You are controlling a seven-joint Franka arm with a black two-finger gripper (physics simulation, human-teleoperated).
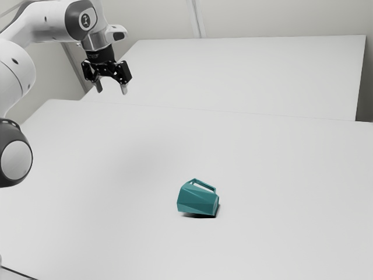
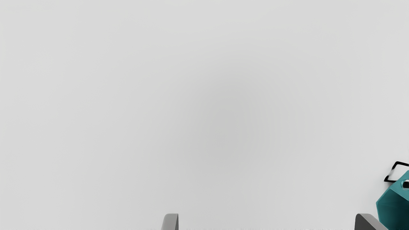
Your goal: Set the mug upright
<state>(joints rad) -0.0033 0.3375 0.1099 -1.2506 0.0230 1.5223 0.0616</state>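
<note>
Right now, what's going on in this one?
Nothing is being handled at this moment. The robot's gripper hangs above the table, open and empty, some way from the teal mug. The mug lies on its side with its handle uppermost, so it has not been set upright.

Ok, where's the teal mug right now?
The mug lies on its side on the table, in the exterior view's lower middle, nearer that view's right than the raised, open pincer.
</note>
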